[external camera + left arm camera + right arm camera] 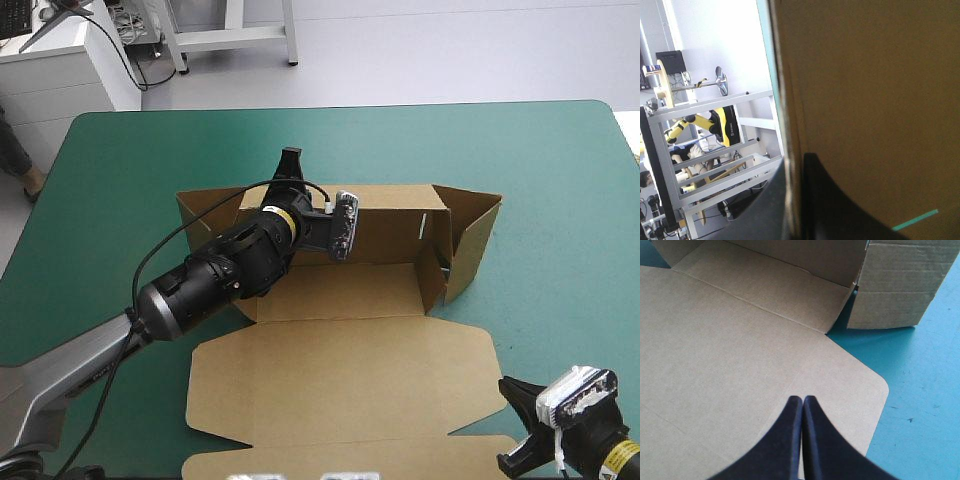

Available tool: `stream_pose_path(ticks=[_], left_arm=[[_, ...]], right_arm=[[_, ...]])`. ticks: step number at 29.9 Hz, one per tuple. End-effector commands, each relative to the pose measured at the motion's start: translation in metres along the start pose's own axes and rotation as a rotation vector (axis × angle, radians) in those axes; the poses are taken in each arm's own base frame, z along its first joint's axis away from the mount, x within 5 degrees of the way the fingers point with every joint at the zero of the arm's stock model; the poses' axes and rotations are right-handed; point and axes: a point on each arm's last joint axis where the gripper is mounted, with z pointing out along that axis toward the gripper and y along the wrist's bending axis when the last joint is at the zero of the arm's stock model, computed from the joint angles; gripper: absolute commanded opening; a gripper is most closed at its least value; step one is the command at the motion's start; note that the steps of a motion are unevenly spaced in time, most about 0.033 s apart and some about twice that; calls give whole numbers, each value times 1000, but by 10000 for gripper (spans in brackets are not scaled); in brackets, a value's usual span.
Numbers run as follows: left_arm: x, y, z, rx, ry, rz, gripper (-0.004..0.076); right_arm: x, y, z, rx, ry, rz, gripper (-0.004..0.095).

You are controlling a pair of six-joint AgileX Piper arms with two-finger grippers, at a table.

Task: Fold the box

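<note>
Box (340, 300) at the middle of the table (560, 180), long axis parallel to the far edge. Far wall (390, 215) raised; lid (340, 385) flat toward the near edge.

Left gripper (290, 162) pinches the far wall's top edge near its left end, fingers all but closed with the board between them.

Right gripper (802, 402) holds nothing. Its fingers meet in a point over the lid's near right corner, close to the table's near right corner.

Right side wall (472, 240) stands splayed outward, ahead of the right gripper toward the far edge.

Judgement: the right arm is nearer that wall. The left is occupied steadying the far wall.
</note>
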Motion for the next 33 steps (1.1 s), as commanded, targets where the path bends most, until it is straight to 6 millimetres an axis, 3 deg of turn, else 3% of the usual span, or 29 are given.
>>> stream_pose_path(ticks=[1,5,11,27,29,32,33], left_arm=[[2,18,-21,-97,-52,-22,-8],[0,10,-16,-82,-67,-10,-8],[4,-18,0,-39,-27,23,-8],[9,-38,11,-78,-1,-115,-8],[10,-39,12,-97,6,-119,-8],[10,-37,12,-118,12,-130,-8],[10,-37,12,-117,11,-132,-8]], right_arm=[[-13,-1,-2,11,-96,-7,-17],[-13,-1,-2,11,-97,-2,-17],[-13,-1,-2,11,-97,-2,-18],[-13,-2,-2,29,-97,-21,-9],[-13,-2,-2,29,-97,-32,33],[-13,-2,-2,27,-97,-32,206],[-13,-2,-2,27,-97,-32,313]])
